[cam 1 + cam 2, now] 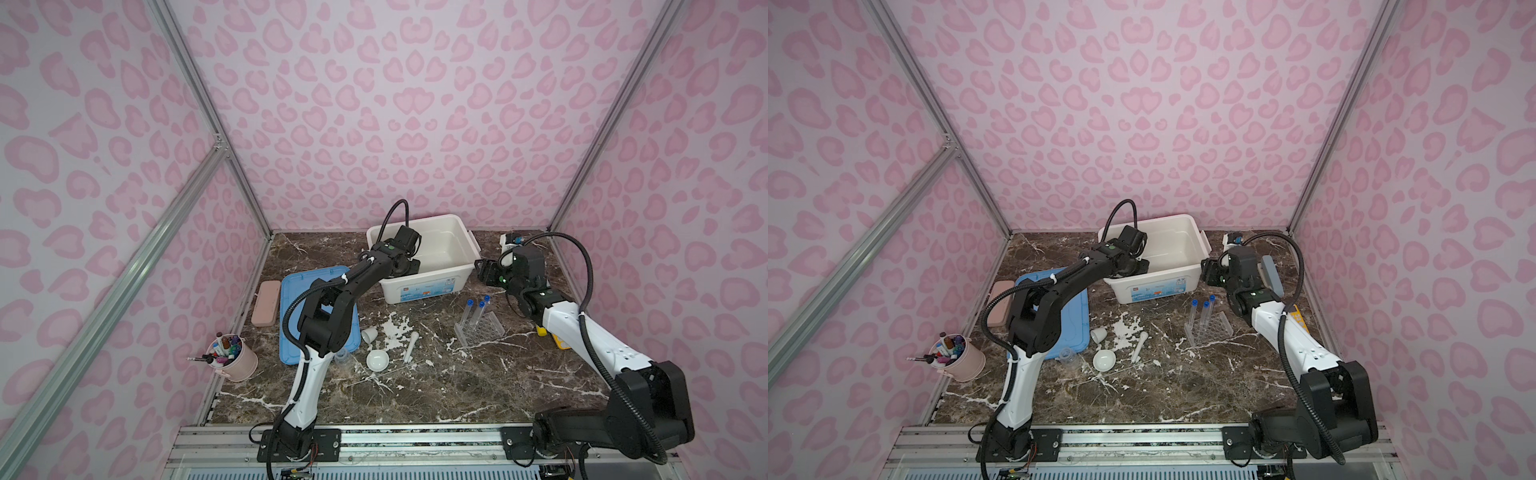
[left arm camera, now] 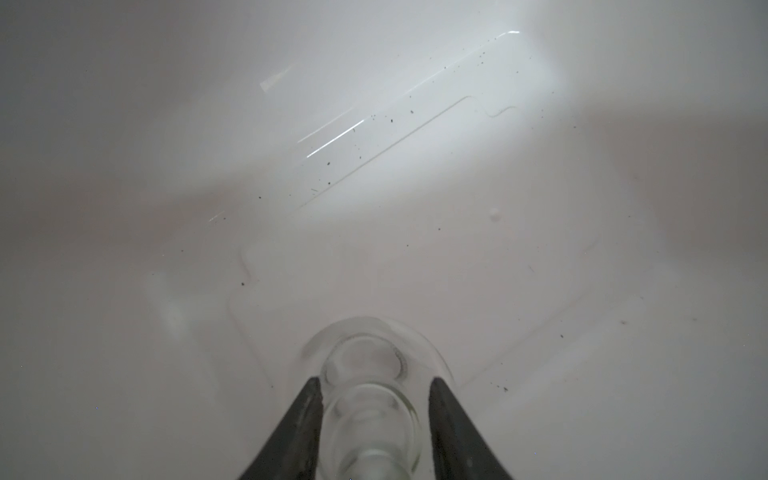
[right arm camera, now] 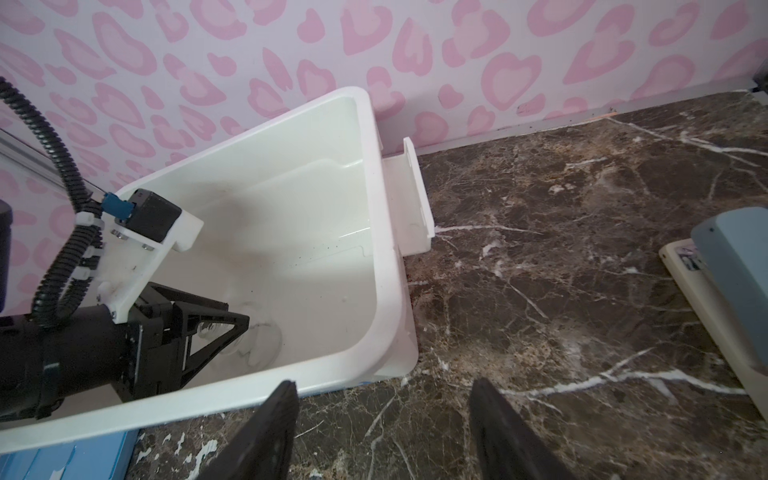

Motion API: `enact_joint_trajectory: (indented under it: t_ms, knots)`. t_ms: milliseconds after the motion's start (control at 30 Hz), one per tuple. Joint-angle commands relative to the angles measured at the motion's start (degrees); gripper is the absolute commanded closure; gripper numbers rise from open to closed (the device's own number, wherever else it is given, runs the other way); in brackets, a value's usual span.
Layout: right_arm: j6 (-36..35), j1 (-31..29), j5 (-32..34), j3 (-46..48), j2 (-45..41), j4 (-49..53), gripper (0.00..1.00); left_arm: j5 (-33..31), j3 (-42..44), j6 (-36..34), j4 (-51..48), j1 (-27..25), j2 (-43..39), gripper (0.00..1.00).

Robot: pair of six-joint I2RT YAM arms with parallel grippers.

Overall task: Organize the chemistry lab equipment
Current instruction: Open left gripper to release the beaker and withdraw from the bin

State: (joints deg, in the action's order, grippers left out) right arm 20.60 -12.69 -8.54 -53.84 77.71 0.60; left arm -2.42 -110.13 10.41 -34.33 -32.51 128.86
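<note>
My left gripper reaches down inside the white bin. A clear glass flask lies on the bin floor between its fingers, which stand open with a gap on one side of the neck. My right gripper hangs open and empty over the marble just right of the bin. Three blue-capped test tubes stand in the clear rack. The white cup, dish, pestle and clear beaker sit at the table's middle.
A blue lid and a pink case lie left of the bin. A pink cup of pens stands front left. The yellow calculator lies under my right arm. A grey-and-cream device sits at the right.
</note>
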Motion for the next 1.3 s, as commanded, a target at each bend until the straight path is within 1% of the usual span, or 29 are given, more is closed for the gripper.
enact_joint_trajectory:
  t_ms: [0, 300, 400, 467, 600, 667, 867, 967, 1033, 1167, 1267]
  knots:
    - [0.2, 0.0, 0.8, 0.0, -0.3, 0.2, 0.32, 1.7, -0.3, 0.0, -0.8, -0.1, -2.0, 0.52]
    - [-0.2, 0.0, 1.1, 0.1, -1.1, 0.9, 0.32, 2.5, -0.6, 1.1, 0.3, -0.6, -5.6, 0.4]
    - [-0.3, 0.0, 1.1, 0.3, -1.3, 1.0, 0.32, 1.7, -0.7, 1.4, 0.6, -0.9, -7.5, 0.33]
    - [-0.4, 0.0, 1.2, 0.4, -1.6, 1.0, 0.32, 0.6, -0.7, 1.4, 0.7, -1.2, -9.2, 0.23]
    - [-0.6, 0.0, 1.3, 0.8, -2.0, 0.9, 0.31, -3.2, 0.2, 1.2, 0.9, -1.8, -13.1, 0.19]
    - [-1.0, 0.1, 1.6, 0.9, -2.5, 1.2, 0.31, -6.1, 2.2, 1.2, 1.9, -2.3, -16.1, 0.17]
    - [-1.8, 0.3, 2.3, 1.9, -4.0, 1.3, 0.29, -13.2, 14.2, 3.4, 4.3, -3.2, -28.7, 0.08]
    - [-2.2, 0.7, 2.4, 2.2, -4.7, 1.3, 0.28, -17.3, 22.9, 5.7, 3.9, -3.3, -36.0, 0.07]
    - [-2.4, 1.0, 2.4, 2.6, -5.0, 1.2, 0.27, -21.2, 29.6, 7.9, 3.4, -3.5, -41.6, 0.07]
    - [-2.8, 1.6, 2.0, 2.8, -5.2, 0.8, 0.26, -27.3, 40.8, 13.3, -0.3, -3.6, -51.1, 0.02]
    - [-2.8, 1.9, 1.8, 2.7, -4.7, 0.7, 0.25, -27.8, 46.4, 17.9, -4.7, -3.6, -56.7, 0.01]
